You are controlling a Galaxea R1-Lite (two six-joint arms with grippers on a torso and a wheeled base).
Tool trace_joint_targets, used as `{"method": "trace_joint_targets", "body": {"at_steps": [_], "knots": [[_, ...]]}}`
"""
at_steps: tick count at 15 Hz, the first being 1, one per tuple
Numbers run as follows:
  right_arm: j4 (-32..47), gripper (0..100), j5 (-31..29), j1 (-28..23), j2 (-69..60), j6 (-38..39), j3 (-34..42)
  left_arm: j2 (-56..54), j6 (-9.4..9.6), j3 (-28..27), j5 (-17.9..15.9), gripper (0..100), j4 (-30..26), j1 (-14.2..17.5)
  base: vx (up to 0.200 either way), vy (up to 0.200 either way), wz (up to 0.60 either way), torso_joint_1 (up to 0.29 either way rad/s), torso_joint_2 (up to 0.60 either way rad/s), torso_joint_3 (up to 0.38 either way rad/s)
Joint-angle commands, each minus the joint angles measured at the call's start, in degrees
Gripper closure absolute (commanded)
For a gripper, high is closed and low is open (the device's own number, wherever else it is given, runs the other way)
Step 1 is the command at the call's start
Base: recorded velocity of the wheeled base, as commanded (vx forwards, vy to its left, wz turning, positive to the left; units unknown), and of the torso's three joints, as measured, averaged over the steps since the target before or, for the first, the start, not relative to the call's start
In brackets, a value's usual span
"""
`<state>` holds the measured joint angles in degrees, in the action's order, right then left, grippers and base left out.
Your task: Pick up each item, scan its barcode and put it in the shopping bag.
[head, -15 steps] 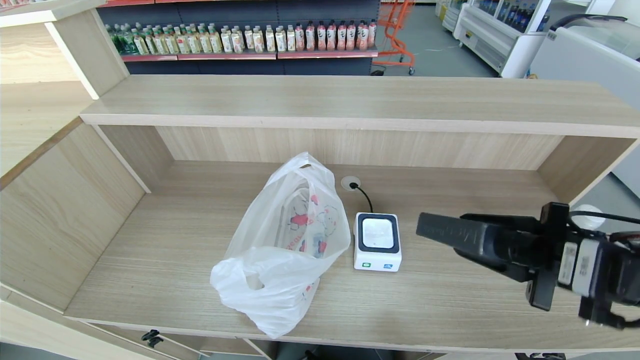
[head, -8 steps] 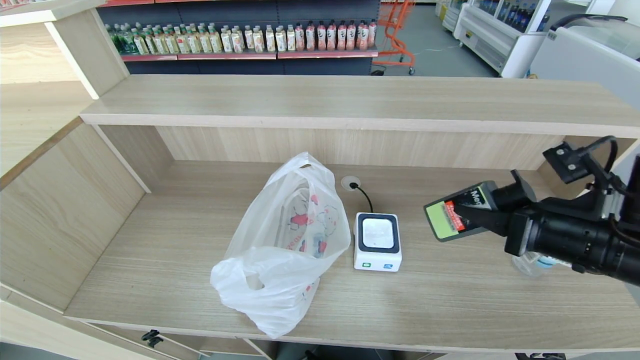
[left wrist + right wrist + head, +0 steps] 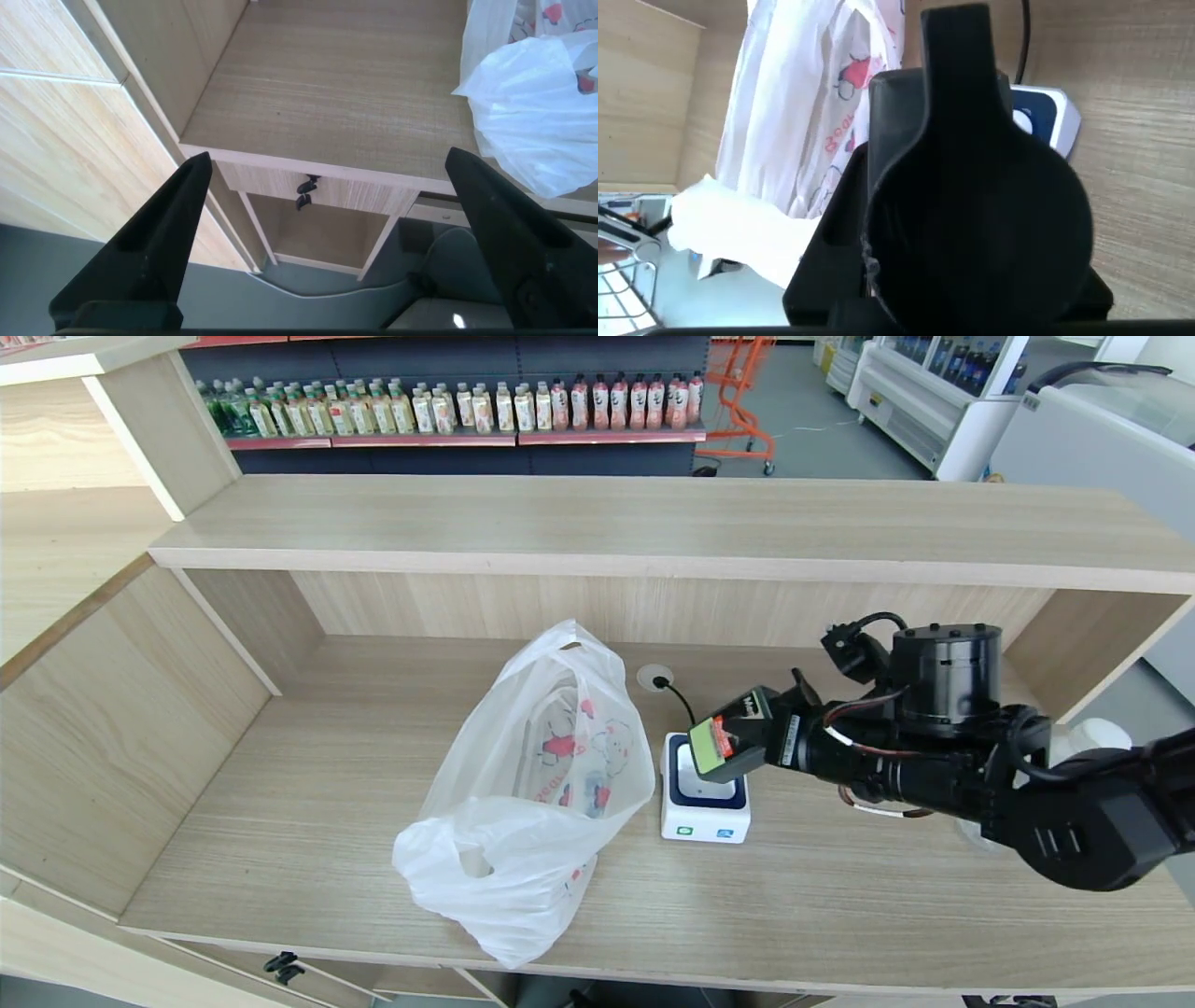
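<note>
Currently the main risk is a failed read: the box (image 3: 717, 749) hangs tilted over the scanner (image 3: 705, 821), with its green end face turned toward 9 o'clock. Whether the barcode faces the scanner window cannot be determined. A wrong face or too steep a tilt would probably give no scan. A second risk is contact. A careless descent could strike the scanner's housing or snag the cable (image 3: 680, 702) that leaves it at 12 o'clock. A third risk is slip. The right gripper (image 3: 767, 735) clamps the box at one end only, so a quick wrist turn could rotate or drop it. The later transfer also carries risk. The bag (image 3: 523, 803) stands slack just beside the scanner at 9 o'clock, and its mouth looks narrow and unsupported. The box could therefore push the film aside and land on the counter (image 3: 840, 896). The left gripper (image 3: 327, 166) is released with its fingers wide apart. It sits off the counter's 6 o'clock edge, near the bag's lower corner, and holds nothing open. The box projects from the right gripper's fingertips toward 9 o'clock, and the arm enters from 3 o'clock. The box covers the scanner's 12-to-1 o'clock corner, and the gap between them cannot be judged.
</note>
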<state>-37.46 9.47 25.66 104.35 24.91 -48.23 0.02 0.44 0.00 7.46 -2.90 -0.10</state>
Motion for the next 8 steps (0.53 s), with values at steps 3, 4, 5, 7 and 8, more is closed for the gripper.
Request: {"method": "trace_joint_targets", "body": {"at_steps": [3,4,5,7,8], "knots": [[0.1,100,-0.3,2.3,8.0,0.0,-3.5,0.0,0.00,0.0,0.0,0,0.0,0.0,0.000,0.000,0.00,0.000,0.00,0.000],[0.1,100,-1.4,2.9,8.7,0.0,-3.5,0.0,0.00,0.0,0.0,0,0.0,0.0,0.000,0.000,0.00,0.000,0.00,0.000],[0.1,100,-2.3,3.4,9.2,-0.1,-3.6,0.1,0.00,0.0,0.0,0,0.0,0.0,0.000,0.000,0.00,0.000,0.00,0.000],[0.1,100,-2.6,3.7,9.5,-0.2,-3.8,0.0,0.00,0.0,0.0,0,0.0,0.0,0.000,0.000,0.00,0.000,0.00,0.000],[0.1,100,-2.7,3.7,9.4,-0.5,-4.0,0.0,0.00,0.0,0.0,0,0.0,0.0,0.000,0.000,0.00,0.000,0.00,0.000]]}}
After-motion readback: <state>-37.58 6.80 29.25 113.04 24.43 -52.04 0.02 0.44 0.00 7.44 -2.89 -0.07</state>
